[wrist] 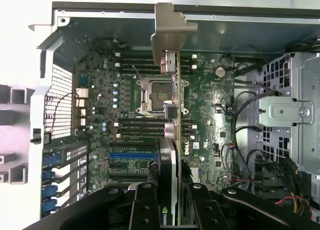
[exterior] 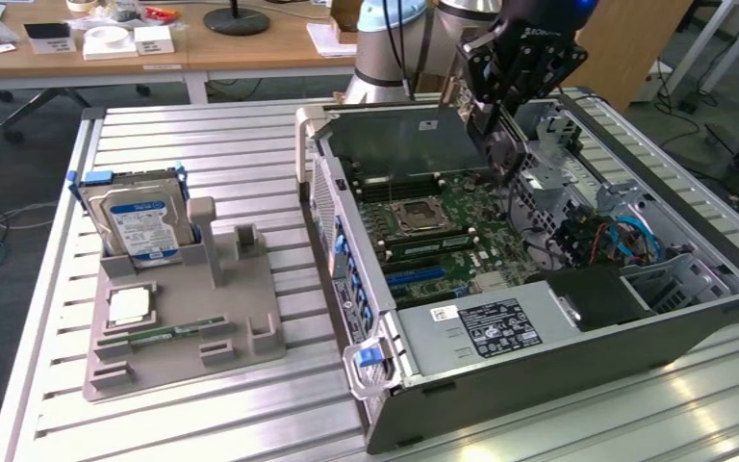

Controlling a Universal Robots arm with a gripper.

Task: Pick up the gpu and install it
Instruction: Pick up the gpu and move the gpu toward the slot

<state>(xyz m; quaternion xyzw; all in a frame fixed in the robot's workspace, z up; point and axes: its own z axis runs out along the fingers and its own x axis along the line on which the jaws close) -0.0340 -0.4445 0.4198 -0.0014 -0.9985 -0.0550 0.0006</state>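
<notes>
Pincer (wrist: 172,202), closed on the gpu (wrist: 173,155): its two black fingers (wrist: 145,207) sit one on each face of the card, which the wrist view shows edge-on. The card's grey metal bracket (wrist: 170,35) is at the end away from the pincer.

In the exterior view the pincer (exterior: 496,117) points down and is slightly tilted. It hangs from a dark wrist that reaches in from the arm's pale column (exterior: 389,43) behind the computer case (exterior: 562,356). The gpu (exterior: 506,159) hangs below it as a black upright slab above the open case, near the silver drive cage (exterior: 562,168). Whether its lower edge touches anything cannot be told.

Beneath the card lies the green motherboard (exterior: 453,245), with the processor socket (exterior: 415,217) near its middle and a blue expansion slot (exterior: 415,279) towards the front of the case. In the wrist view the card's edge crosses the line of the socket (wrist: 150,95); the blue slot (wrist: 132,155) lies just beside the card and apart from it.

The case lies on its side on the ribbed metal bench (exterior: 216,144). Well apart, towards the exterior view's left, stands a grey fixture tray (exterior: 257,298). It carries an upright silver hard drive (exterior: 145,221) with a blue label, a processor chip (exterior: 130,306) lying flat and a small green memory stick (exterior: 165,334).
</notes>
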